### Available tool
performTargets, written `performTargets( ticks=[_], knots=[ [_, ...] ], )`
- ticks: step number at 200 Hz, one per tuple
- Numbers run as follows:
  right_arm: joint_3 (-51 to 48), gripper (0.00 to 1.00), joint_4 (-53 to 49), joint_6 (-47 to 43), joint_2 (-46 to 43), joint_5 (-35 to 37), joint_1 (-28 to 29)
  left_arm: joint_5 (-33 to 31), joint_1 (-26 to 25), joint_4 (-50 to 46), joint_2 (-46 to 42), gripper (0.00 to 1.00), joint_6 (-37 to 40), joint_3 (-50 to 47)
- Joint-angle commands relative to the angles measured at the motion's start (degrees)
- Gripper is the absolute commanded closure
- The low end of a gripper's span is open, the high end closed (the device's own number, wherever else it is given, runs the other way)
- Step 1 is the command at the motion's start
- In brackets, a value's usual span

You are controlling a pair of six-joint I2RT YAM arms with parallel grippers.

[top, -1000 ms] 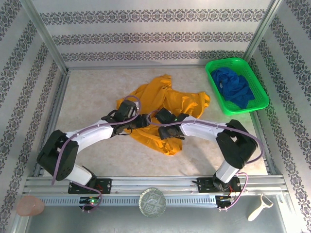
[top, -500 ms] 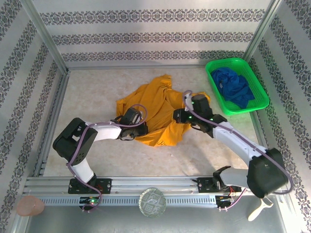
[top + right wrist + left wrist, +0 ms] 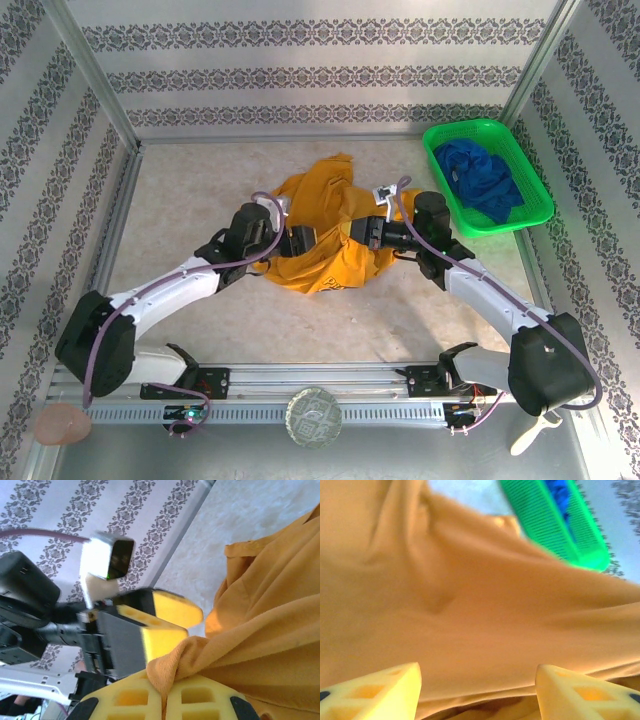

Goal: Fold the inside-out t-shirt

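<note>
The right gripper (image 3: 163, 696) is clamped on a bunched fold of the inside-out t-shirt (image 3: 335, 262); its two yellow pads are pressed together with the mustard cloth nipped in the seam between them, and the rest of the cloth falls away in soft creases to one side. The left gripper (image 3: 477, 694) has its jaws apart; its yellow fingers stand wide at either side of its own view, with a smooth stretch of the shirt spread across just in front of them; whether either finger touches the cloth I cannot tell. Seen from the right wrist, the left gripper faces the right one at close range, fingers parted, just beside the pinched fold.

From above, both grippers meet over the shirt, to the left of the green basket (image 3: 510, 222); the right gripper is the nearer of the two to the basket, the left gripper farther from it. The shirt lies crumpled on the table (image 3: 200, 200), left of the basket; its nearest lobe comes close to the basket's left wall but stays apart from it. A dark blue garment (image 3: 480, 178) lies heaped inside the basket.
</note>
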Motion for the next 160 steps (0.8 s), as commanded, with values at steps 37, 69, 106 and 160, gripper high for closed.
performTargets(
  ticks=[37, 69, 106, 160],
  knots=[
    [2.0, 1.0, 2.7, 0.8, -0.1, -4.0, -0.6, -1.3, -5.9, -4.7, 1.9, 0.36, 14.0, 2.6],
    [2.0, 1.0, 2.6, 1.2, 0.1, -3.5, -0.5, -3.0, -7.1, -1.2, 4.4, 0.33, 14.7, 1.3],
    [1.2, 1.0, 2.6, 1.5, -0.3, -3.6, -0.1, -7.7, -7.2, -0.5, 10.8, 0.32, 15.2, 5.7],
    [-2.4, 1.0, 1.9, 1.6, -2.8, -2.6, -3.6, 1.7, -5.8, -3.7, 19.5, 1.0, 19.3, 17.3]
  ],
)
